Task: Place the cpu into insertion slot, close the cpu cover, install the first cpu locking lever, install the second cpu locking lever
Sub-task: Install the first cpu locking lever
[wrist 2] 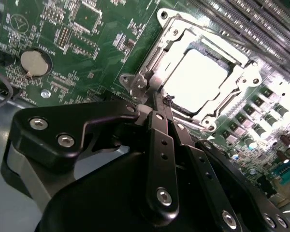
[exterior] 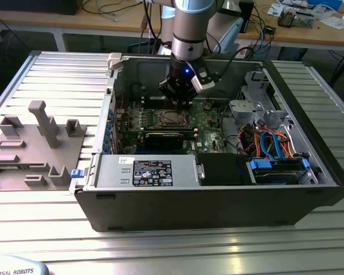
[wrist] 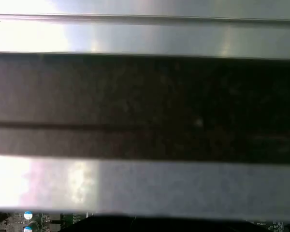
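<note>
The cpu point(wrist 2: 198, 79) lies flat in the insertion slot point(exterior: 169, 118) on the green board, its silver top glaring under the light. The cpu cover point(wrist 2: 241, 76) is down around it, framing the chip through its window. My gripper point(wrist 2: 157, 99) is shut, its black fingers point(wrist 2: 160, 140) pressed together with nothing visible between them. The tip sits at the cover's corner, right beside a small metal tab point(wrist 2: 137, 83). In the exterior view my gripper point(exterior: 179, 104) hangs inside the open computer case, just above the socket's far edge.
Long memory slots point(wrist 2: 251, 24) run beside the socket, and a coin battery point(wrist 2: 34, 63) sits further off. A black card point(exterior: 163, 137), a power supply point(exterior: 143, 172) and a drive bay with blue cables point(exterior: 272, 143) crowd the case. The case wall point(wrist: 145, 106) is close.
</note>
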`<state>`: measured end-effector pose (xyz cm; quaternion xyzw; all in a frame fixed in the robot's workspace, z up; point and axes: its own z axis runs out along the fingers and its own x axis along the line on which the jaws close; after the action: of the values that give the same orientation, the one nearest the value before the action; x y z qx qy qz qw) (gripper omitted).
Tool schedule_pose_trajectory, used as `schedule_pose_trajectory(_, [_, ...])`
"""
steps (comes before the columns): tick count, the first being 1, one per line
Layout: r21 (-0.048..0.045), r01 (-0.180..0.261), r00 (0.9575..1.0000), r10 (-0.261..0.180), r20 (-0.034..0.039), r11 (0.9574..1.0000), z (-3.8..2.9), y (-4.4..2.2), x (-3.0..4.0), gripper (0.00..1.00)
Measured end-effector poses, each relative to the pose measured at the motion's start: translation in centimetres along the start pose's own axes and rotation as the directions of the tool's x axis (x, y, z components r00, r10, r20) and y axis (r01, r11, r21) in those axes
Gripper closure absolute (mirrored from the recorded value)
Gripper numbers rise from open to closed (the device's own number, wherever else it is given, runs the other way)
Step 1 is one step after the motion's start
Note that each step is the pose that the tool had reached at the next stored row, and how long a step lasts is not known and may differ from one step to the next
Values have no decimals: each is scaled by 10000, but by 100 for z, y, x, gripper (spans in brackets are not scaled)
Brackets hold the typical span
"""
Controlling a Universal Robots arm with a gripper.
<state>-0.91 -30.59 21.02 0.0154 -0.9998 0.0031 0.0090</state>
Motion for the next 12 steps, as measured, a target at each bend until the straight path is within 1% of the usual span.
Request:
schedule_pose_trajectory(10, [2, 0, 10000, 0, 0, 10000, 1, -198, 6, 89])
schedule_pose_trajectory(12, [7, 0, 10000, 0, -1, 10000, -6, -220, 7, 89])
